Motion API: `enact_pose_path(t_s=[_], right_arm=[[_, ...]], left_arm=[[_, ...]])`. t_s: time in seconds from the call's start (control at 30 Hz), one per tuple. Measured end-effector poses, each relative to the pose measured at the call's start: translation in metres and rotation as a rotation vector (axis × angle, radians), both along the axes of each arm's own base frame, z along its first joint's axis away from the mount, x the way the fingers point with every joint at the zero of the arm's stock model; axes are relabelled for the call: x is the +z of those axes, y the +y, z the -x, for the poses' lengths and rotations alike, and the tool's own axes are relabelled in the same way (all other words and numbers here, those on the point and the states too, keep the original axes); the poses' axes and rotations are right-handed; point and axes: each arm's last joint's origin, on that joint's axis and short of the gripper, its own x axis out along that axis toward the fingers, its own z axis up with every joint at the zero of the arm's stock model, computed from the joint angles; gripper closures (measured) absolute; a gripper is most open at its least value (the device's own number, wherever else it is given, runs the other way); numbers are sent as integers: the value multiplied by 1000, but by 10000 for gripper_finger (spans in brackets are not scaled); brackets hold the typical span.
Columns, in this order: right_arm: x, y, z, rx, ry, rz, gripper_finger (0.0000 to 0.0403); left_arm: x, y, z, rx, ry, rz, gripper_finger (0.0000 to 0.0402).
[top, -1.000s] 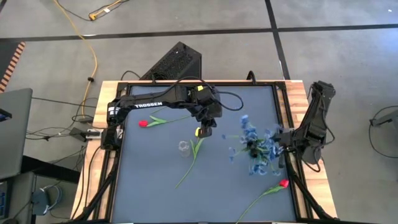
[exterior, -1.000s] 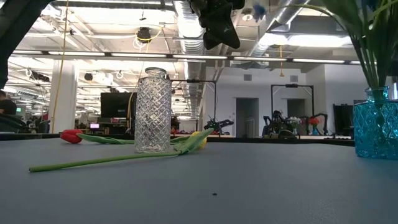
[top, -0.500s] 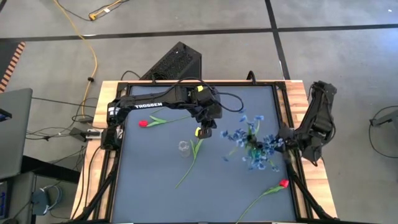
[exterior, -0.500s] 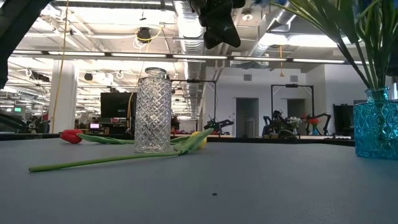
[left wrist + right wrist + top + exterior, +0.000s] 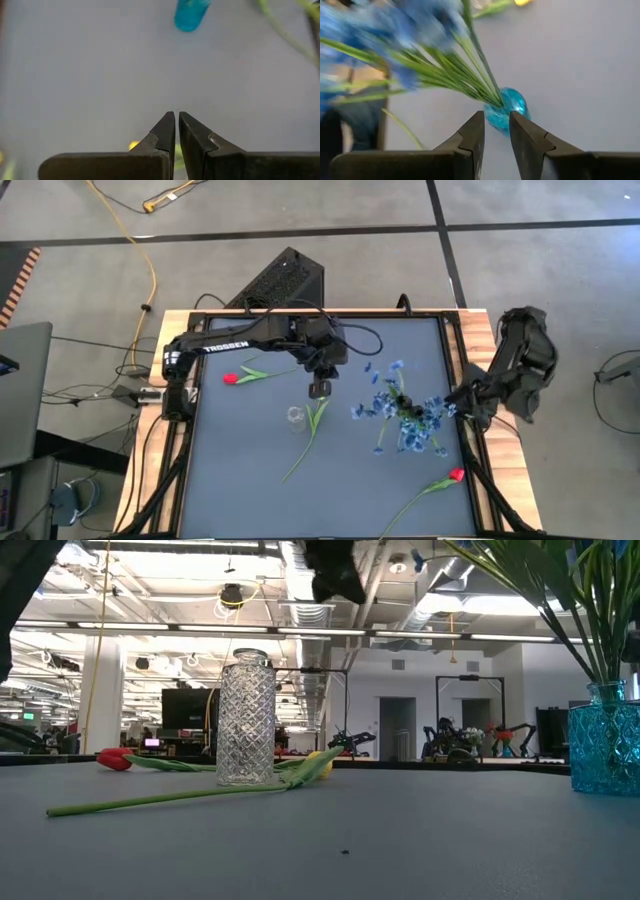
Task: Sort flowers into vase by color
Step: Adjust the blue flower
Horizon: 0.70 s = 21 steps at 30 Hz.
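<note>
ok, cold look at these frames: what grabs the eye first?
The spray of blue flowers standing in the blue vase on the table's right side, with the right gripper just clear of it, empty. Then the clear cut-glass vase mid-table, empty, a yellow tulip lying beside it.

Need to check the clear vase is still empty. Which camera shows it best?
The low view: the clear vase stands upright in full profile, nothing visible inside. The high view shows only its small rim beside the yellow tulip. Neither wrist view shows it clearly.
</note>
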Motion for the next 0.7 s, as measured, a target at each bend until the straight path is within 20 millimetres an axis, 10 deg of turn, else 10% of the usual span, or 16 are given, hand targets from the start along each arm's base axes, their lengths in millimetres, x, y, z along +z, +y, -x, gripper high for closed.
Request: enact_pose_path(t_s=[0.43,0.7], right_arm=[[108,-16,0,-23,-591,132,287],[149,7,-12,15,-736,280,287]], left_arm=[[58,-9,59,69,-47,-117,391],[45,-25,62,41,41,-154,391]])
